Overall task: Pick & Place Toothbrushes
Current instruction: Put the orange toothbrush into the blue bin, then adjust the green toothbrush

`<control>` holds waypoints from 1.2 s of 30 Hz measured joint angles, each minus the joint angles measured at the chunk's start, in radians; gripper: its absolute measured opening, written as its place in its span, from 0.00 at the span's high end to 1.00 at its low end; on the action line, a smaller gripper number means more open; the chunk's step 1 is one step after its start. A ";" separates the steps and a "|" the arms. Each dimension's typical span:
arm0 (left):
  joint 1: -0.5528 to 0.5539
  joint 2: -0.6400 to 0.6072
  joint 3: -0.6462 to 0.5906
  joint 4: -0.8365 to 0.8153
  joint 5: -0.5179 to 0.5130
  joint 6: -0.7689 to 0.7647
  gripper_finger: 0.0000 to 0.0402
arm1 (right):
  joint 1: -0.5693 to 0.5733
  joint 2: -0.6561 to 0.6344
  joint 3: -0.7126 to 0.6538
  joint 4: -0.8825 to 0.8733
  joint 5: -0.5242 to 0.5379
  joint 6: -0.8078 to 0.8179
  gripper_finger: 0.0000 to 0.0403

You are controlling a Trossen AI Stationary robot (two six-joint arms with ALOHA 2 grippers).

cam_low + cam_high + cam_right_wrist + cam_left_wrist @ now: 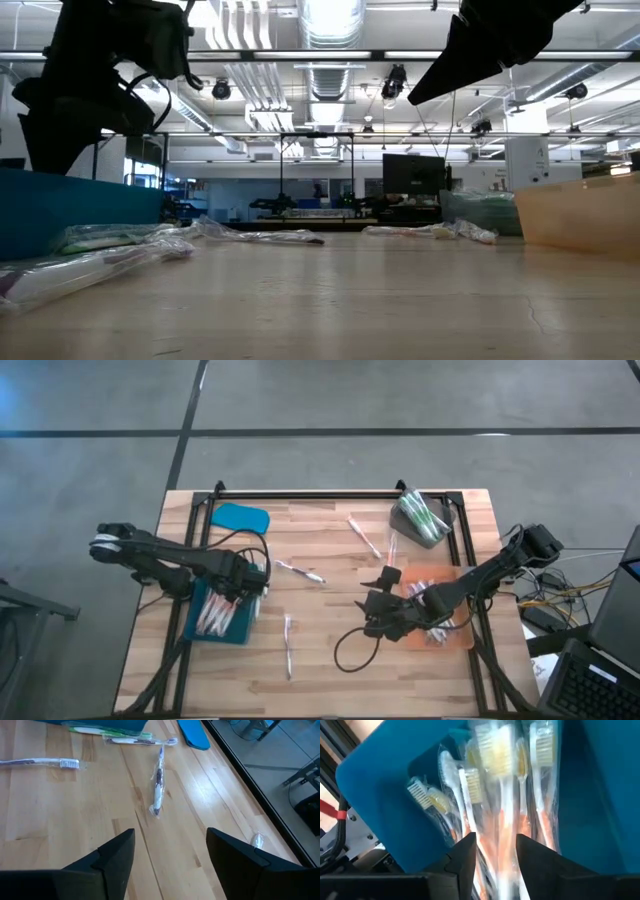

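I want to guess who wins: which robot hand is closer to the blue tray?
Left. The left gripper hangs right over the blue tray; the right gripper is far across the table, beside the orange tray.

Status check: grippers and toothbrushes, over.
Left gripper open over blue tray, orange toothbrushes inside. Right gripper open, empty. Strays on table.

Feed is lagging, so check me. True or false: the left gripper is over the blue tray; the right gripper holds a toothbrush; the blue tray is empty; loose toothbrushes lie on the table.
1. The left gripper is over the blue tray. True.
2. The right gripper holds a toothbrush. False: its fingers are open and empty above bare wood.
3. The blue tray is empty. False: wrapped orange-handled toothbrushes lie in it.
4. Loose toothbrushes lie on the table. True.
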 joint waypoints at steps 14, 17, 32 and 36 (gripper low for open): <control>0.000 -0.001 0.128 -0.024 0.029 0.015 0.61 | 0.000 0.000 0.000 0.000 0.000 0.018 0.34; 0.000 -0.001 0.163 0.047 0.029 0.015 0.61 | 0.000 0.000 0.000 0.000 0.000 0.018 0.34; -0.002 0.256 0.312 0.288 0.082 0.371 0.74 | -0.001 0.000 -0.004 0.000 0.001 0.018 0.45; -0.029 0.350 0.385 0.236 0.111 0.626 0.80 | -0.001 0.000 -0.006 0.000 0.001 0.018 0.46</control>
